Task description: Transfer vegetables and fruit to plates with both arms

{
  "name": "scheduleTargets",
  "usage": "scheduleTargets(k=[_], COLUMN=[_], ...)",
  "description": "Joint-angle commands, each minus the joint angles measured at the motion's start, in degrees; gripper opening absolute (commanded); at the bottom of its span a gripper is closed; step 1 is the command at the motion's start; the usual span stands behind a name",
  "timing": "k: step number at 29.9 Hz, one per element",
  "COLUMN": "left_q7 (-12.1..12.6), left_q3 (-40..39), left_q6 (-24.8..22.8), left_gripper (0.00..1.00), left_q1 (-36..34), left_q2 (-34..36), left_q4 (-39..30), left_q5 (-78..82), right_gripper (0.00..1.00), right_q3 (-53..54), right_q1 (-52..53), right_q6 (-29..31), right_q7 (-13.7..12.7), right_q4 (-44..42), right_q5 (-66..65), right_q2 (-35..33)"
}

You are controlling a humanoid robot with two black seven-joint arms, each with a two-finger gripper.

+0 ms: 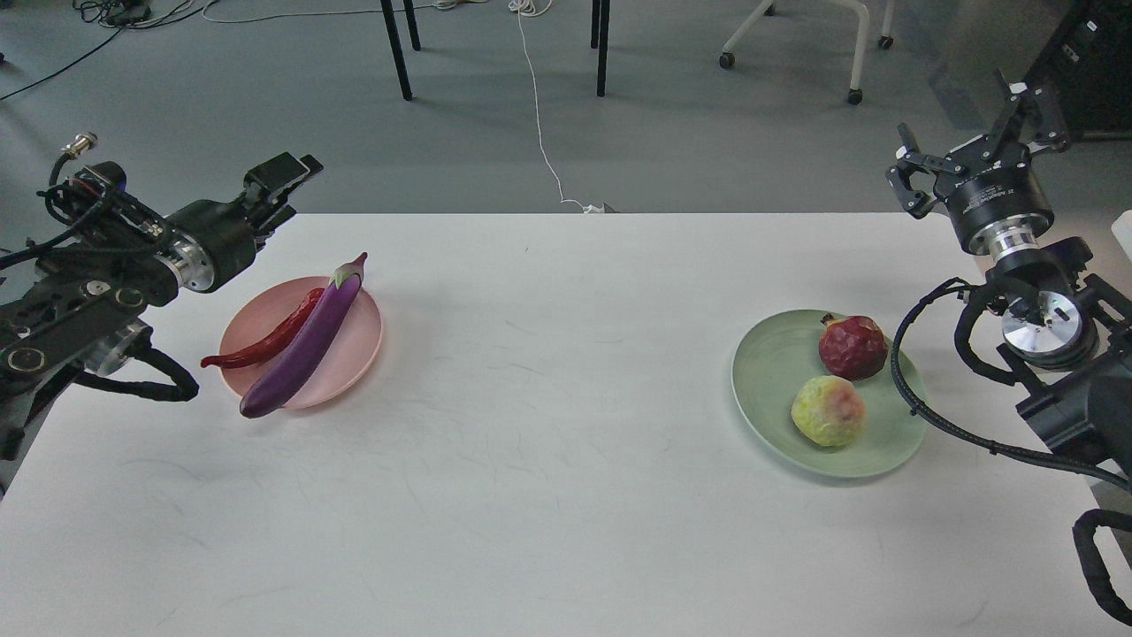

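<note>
- The left gripper point(285, 181) hovered at upper left, empty, its finger gap unreadable.
- The right gripper point(968, 133) at upper right stood spread, empty.
- Eggplant point(305, 345) and chili point(265, 341) lay on the pink plate point(358, 349).
- Pomegranate point(852, 347) and yellow-green fruit point(828, 410) sat on the green plate point(769, 372).

Quick count, nothing fancy:

- Two plates: one pink plate point(361, 347), one green plate point(769, 372).
- Two veggies, both on the pink: one eggplant point(305, 347), one red chili point(265, 343).
- Two fruits, both on the green: one pomegranate point(852, 347), one yellow-green fruit point(828, 410).
- Two arms, so two grippers: left gripper point(281, 184), right gripper point(968, 133).
- One white table point(548, 425).
</note>
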Motion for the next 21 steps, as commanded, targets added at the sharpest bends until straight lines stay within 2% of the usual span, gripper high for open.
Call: scheduleTargets(k=[1, 4, 7, 9, 12, 14, 21], left_q7=[-4.78, -5.14, -4.35, -3.3, -1.37, -1.19, -1.45], left_q3=[-3.86, -8.51, -15.01, -17.74, -18.63, -19.16, -19.42], left_q6=[-1.86, -7.12, -10.3, -10.74, -10.74, -11.01, -15.57], left_gripper=[0.91, 0.91, 0.91, 0.92, 0.92, 0.92, 0.95], left_q1=[-0.04, -0.13, -0.04, 0.05, 0.14, 0.14, 0.75], left_q2=[-2.69, -5.16, -7.18, -8.32, -9.64, -10.61, -13.24], left_q4=[3.48, 7.26, 10.08, 11.14, 12.1, 13.51, 16.41], left_q5=[-15.25, -22.2, -27.21, -29.68, -31.79, -33.64, -43.83], right_gripper=[0.99, 0.99, 0.99, 0.99, 0.98, 0.98, 0.99], right_q3=[-0.07, -0.07, -0.07, -0.07, 1.41, 3.61, 9.33], right_q1=[0.75, 0.75, 0.75, 0.83, 1.27, 1.62, 1.54], right_q6=[0.0, 0.0, 0.0, 0.0, 0.0, 0.0, 0.0], right_q7=[-0.18, -0.26, -1.05, -3.06, -8.33, -10.36, -11.08], right_q4=[-0.23, -0.32, -0.23, -0.23, -0.93, -1.72, -5.41], right_q5=[-0.01, -0.01, -0.01, 0.08, 0.96, 1.05, 1.05], right_q2=[-0.11, -0.2, -0.11, -0.11, 0.5, 1.2, 4.9])
